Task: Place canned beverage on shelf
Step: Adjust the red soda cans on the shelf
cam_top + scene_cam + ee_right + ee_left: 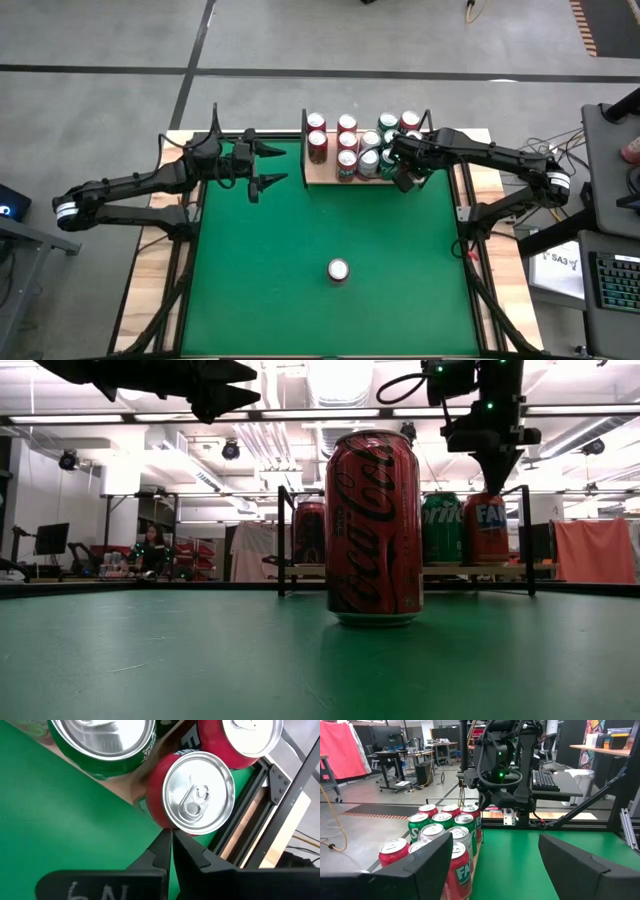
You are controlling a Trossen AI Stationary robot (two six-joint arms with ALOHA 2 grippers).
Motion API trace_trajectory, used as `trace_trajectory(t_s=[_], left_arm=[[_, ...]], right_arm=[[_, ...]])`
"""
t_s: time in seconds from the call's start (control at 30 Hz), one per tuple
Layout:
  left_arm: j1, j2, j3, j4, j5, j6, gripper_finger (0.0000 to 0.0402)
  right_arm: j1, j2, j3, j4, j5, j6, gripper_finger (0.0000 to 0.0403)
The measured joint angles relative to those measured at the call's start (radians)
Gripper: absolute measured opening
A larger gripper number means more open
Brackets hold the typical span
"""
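Observation:
A red cola can [338,269] [375,525] stands upright on its base on the green table, near the middle and toward the near edge. No gripper touches it. The shelf [322,181] [450,569] at the far edge carries several red and green cans [445,827]. My right gripper [405,181] [497,478] [171,840] is shut and slants down at the shelf's right front corner. Its tips are by the rim of a red can [200,792] there. My left gripper [272,166] [495,847] hangs open and level left of the shelf, holding nothing. My right gripper has its shut fingertips [165,845] right beside the rim [172,826] of the red can at the shelf's front right corner. It comes slanting down from the right side. I cannot tell whether the tips touch the can. Nothing is between the fingers.
Black metal uprights [281,540] stand at the shelf's ends. Wooden strips [150,270] and black frame rails [260,795] border the green felt. Open felt lies all around the lone can. A person [152,550] sits in the room far behind the table.

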Motion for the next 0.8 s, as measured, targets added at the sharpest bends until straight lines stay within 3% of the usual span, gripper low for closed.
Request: trace_trajectory(t_s=[0.23,0.43,0.8], left_arm=[[0.0,0.0,0.0,0.0,0.0,0.0,0.0278],[0.0,0.001,0.0,-0.001,0.0,-0.005,0.0278],[0.0,0.001,0.0,-0.003,0.0,-0.004,0.0278]], right_arm=[[-0.001,-0.001,0.0,0.009,0.009,-0.016,0.0009],[-0.001,-0.007,0.001,-0.01,-0.083,-0.028,0.0009],[-0.003,0.0,-0.047,0.033,0.001,-0.055,0.0009]])
